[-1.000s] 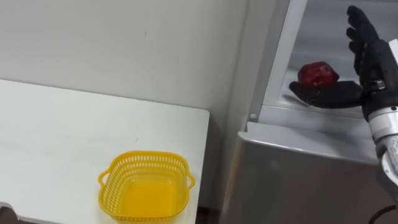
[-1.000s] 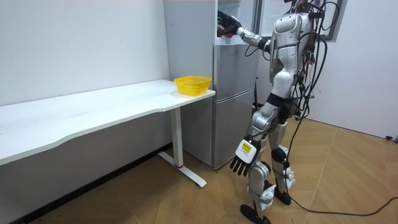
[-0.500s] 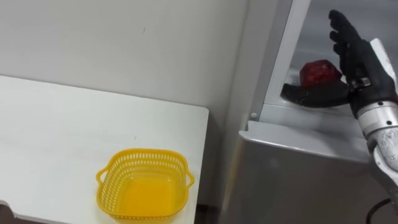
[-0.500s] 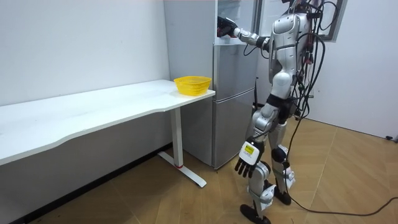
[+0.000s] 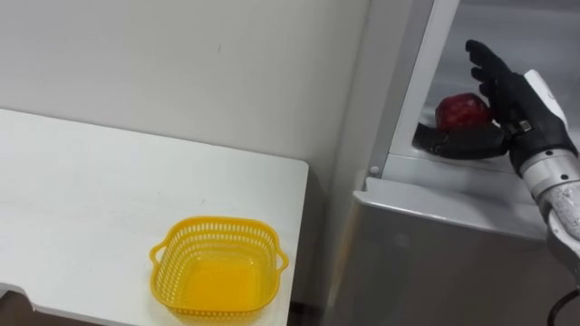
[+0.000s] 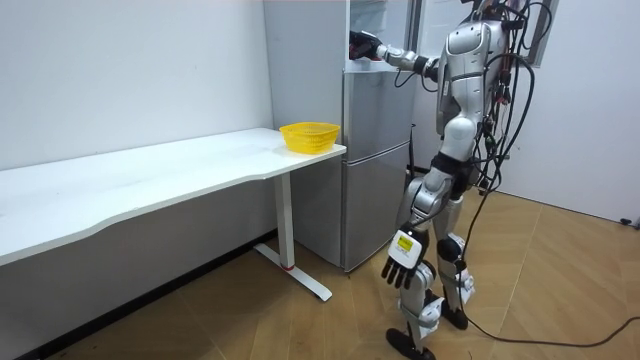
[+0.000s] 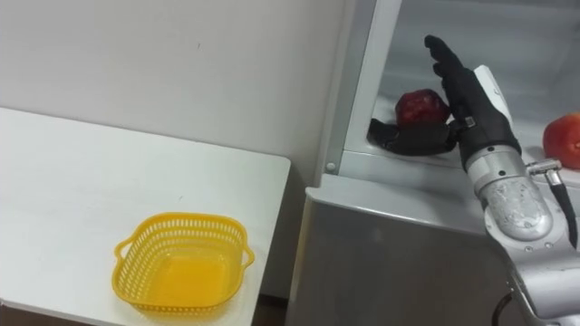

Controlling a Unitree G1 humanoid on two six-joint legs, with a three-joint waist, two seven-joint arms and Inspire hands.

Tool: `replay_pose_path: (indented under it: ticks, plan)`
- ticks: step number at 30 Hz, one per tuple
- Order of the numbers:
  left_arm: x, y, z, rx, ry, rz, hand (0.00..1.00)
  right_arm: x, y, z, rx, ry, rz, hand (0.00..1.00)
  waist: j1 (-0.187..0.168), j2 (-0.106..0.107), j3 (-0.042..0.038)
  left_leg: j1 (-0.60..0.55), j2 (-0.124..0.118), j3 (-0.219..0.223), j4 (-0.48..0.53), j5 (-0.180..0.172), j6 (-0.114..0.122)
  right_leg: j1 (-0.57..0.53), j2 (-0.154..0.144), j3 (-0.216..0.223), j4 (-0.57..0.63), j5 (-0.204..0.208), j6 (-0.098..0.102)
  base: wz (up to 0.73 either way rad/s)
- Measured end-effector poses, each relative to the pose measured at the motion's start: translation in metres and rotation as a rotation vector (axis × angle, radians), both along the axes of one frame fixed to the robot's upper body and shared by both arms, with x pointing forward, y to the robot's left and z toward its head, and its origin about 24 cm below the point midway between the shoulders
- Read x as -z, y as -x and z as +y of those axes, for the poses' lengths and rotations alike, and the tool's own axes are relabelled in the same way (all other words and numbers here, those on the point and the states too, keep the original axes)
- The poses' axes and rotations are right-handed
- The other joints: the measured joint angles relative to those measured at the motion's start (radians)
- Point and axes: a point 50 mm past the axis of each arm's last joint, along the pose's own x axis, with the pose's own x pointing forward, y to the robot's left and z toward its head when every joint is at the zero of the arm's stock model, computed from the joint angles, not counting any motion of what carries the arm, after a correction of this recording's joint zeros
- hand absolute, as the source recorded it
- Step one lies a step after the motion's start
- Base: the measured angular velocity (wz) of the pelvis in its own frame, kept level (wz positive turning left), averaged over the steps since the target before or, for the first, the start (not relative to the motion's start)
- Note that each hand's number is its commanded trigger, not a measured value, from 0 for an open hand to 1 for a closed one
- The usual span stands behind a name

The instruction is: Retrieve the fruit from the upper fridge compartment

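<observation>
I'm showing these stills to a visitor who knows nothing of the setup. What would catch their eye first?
First, the robot's right hand, open, up inside the upper fridge compartment beside a dark red fruit, its thumb stretched in front of the fruit. Next, the bright yellow basket, empty, near the corner of the white table beside it. In the room view the left hand hangs open by the thigh.

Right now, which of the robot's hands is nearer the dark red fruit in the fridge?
Right. The right hand is open beside the fruit; the left hand hangs by the leg.
</observation>
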Motion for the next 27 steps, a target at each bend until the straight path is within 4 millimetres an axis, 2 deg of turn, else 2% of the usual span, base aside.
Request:
replay_pose_path:
  ticks: [15, 25, 27]
  plan:
    - [-0.001, -0.007, 0.001, 0.015, -0.011, -0.013, 0.00, 0.002, -0.004, -0.003, -0.017, -0.021, 0.035, 0.00, 0.000, 0.003, 0.0022, -0.008, 0.000, -0.003, 0.008, 0.000, 0.000, -0.002, 0.000, 0.000, 0.008, 0.000, 0.000, 0.00]
    - [0.000, -0.005, 0.001, 0.007, -0.017, 0.004, 0.00, 0.006, -0.011, -0.009, -0.030, -0.059, 0.096, 0.00, 0.002, 0.004, 0.0024, -0.002, 0.000, -0.004, 0.014, 0.000, 0.000, 0.001, 0.000, -0.004, 0.010, 0.000, 0.000, 0.00]
    - [0.000, -0.005, 0.001, 0.006, -0.018, 0.004, 0.00, 0.007, -0.011, -0.009, -0.038, -0.062, 0.107, 0.00, 0.002, 0.007, 0.0049, 0.001, 0.000, -0.006, 0.014, 0.000, 0.000, 0.005, 0.000, -0.006, 0.010, 0.000, 0.000, 0.00]
